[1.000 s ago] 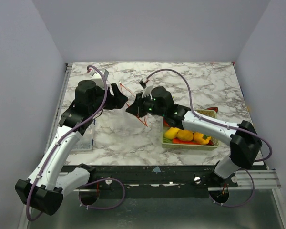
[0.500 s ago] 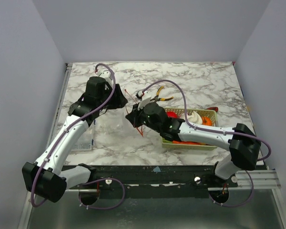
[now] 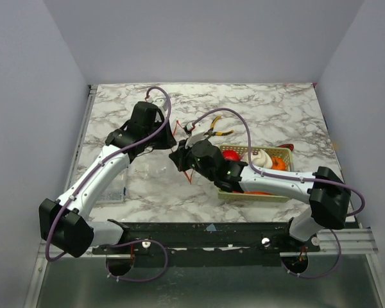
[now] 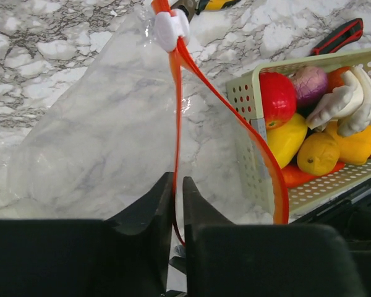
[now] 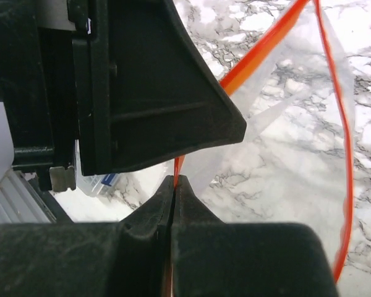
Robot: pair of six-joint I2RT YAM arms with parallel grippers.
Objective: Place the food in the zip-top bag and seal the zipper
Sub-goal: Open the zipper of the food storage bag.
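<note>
Clamping the zipper [image 4: 176, 124] — left gripper [image 4: 177, 183] and right gripper [image 5: 174, 183] alike — contact hidden from above

Bright even overhead light, soft shadows, close foregrounds blurred

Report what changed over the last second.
The left hand swung right to the zip-top bag and closed on its zipper. The right forearm swung toward the near edge, uncovering the far half of the basket. The right hand stayed pinched on the zipper; the food stayed in the basket.
</note>
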